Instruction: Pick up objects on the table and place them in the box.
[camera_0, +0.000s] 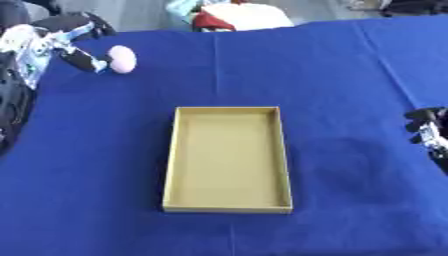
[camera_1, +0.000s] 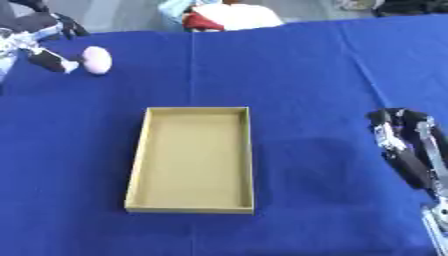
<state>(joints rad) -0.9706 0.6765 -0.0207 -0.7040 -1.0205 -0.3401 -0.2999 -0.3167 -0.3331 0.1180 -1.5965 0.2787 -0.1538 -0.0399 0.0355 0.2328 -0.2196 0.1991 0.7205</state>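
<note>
A blue cloth (camera_0: 350, 75) is covering the whole table, creased in faint lines. Beyond its far edge a pale floor is showing, with a heap of red, white and light blue fabric (camera_0: 232, 17) lying there.

One shallow tan box (camera_0: 229, 160) is sitting in the middle of the cloth, open and holding nothing. One pale pink egg-shaped object (camera_0: 122, 59) is lying near the far left corner, well apart from the box.

The left hand (camera_0: 74, 52) is reaching in from the upper left, a dark fingertip touching or nearly touching the pink object; I cannot tell whether the fingers are curling around it.

The right eye view is showing much more of the right hand (camera_1: 404, 145), hovering at the right edge with fingers long and relaxed, holding nothing. The left eye view is catching only its fingertips.
</note>
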